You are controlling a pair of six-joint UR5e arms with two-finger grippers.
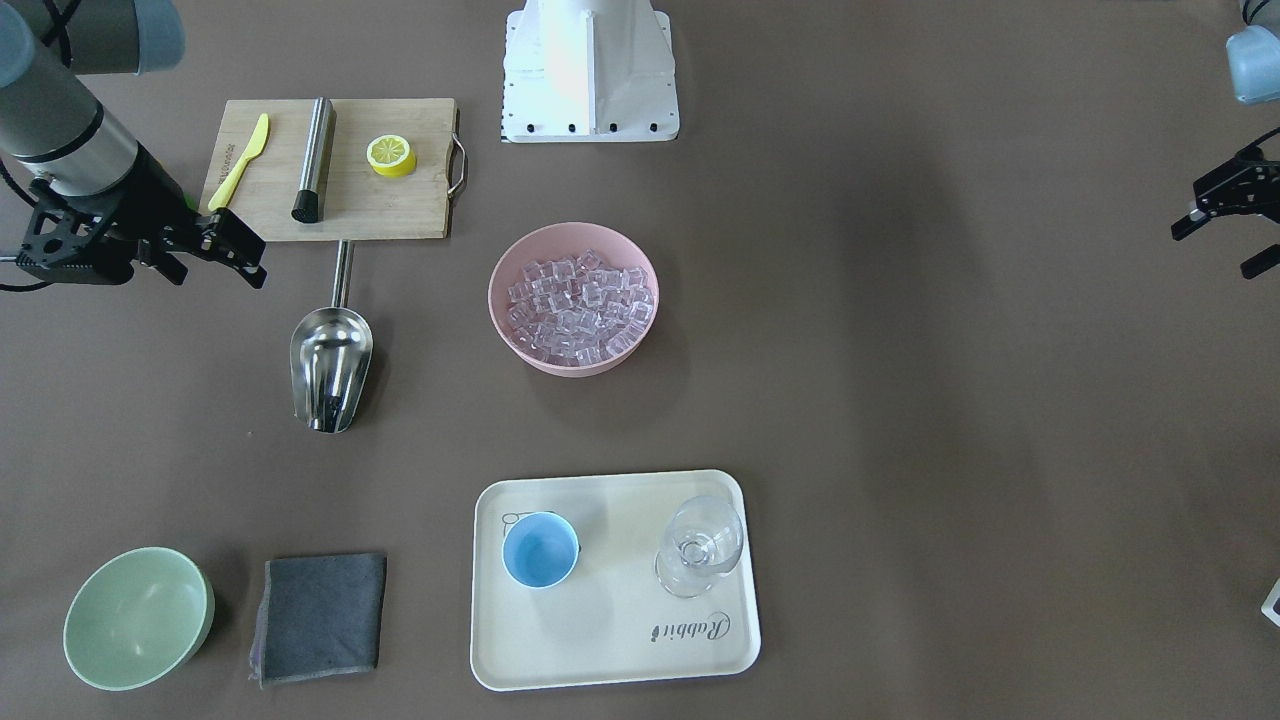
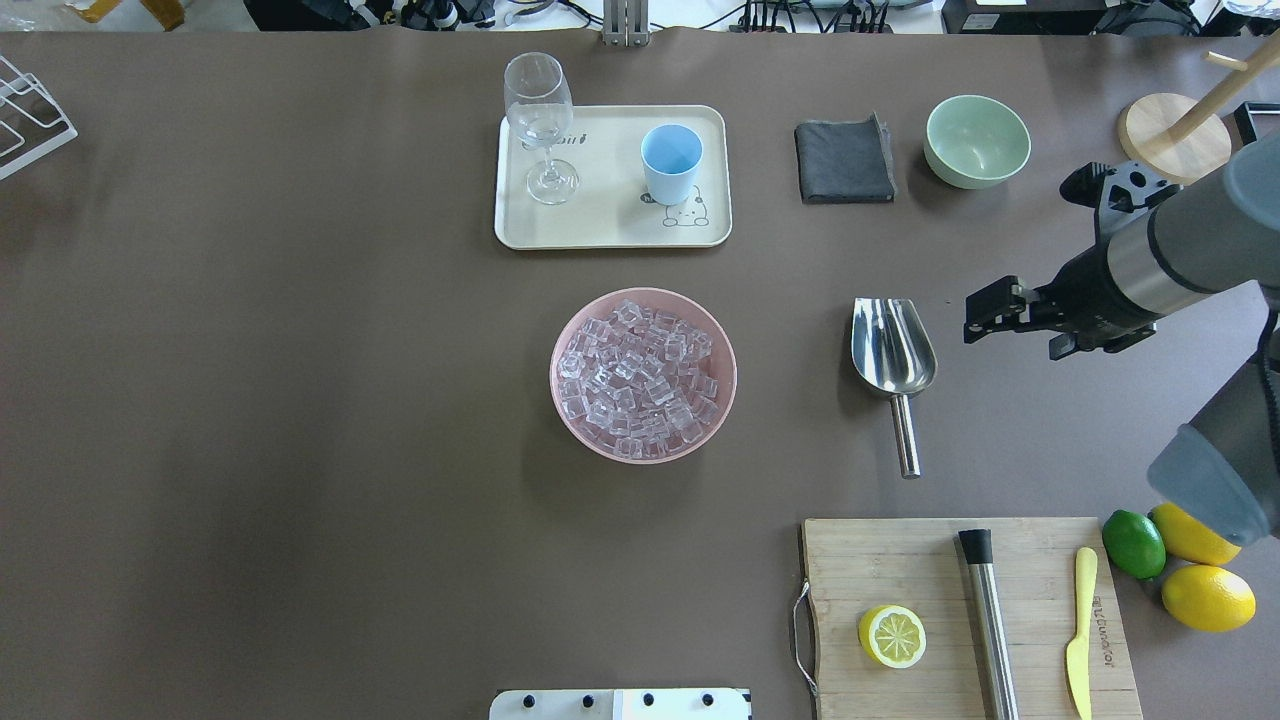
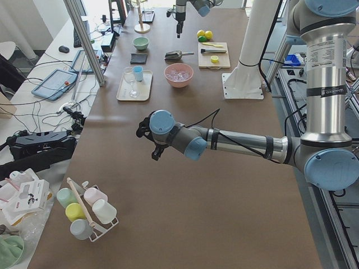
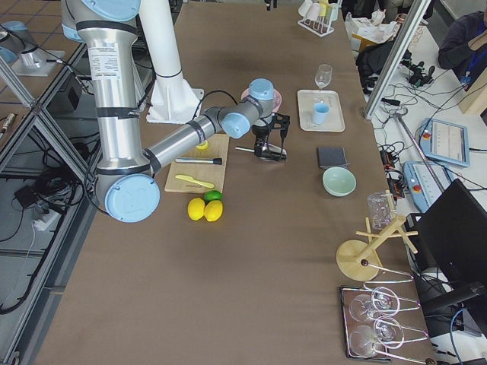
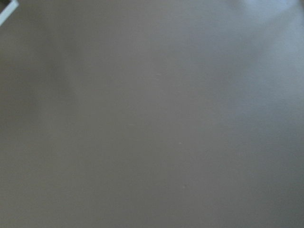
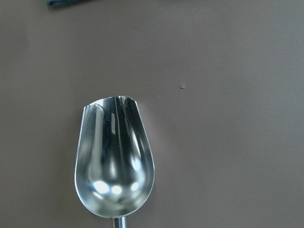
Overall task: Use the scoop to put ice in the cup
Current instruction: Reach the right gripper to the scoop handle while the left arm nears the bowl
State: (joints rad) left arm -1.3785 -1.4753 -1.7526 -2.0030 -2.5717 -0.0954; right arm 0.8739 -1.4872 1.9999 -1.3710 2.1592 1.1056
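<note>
Nothing scooped yet: my right gripper [image 2: 973,318] hangs open and empty beside the scoop [image 2: 893,345] lying on the table, ice [image 2: 640,375] fills the pink bowl [image 2: 554,372], light-blue cup [image 2: 670,160] on its tray [image 2: 600,218] empty

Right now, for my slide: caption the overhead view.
Right tool hovers beside the empty scoop; ice fills the pink bowl, cup stands on the tray.

Clear ice cubes [image 2: 640,378] fill the pink bowl [image 2: 553,372] mid-desk [image 2: 300,420], the empty light-blue cup [image 2: 671,163] stands upright on the cream tray [image 2: 612,238], and the shiny steel scoop [image 2: 892,345] lies empty, hollow up, well apart from both.
</note>
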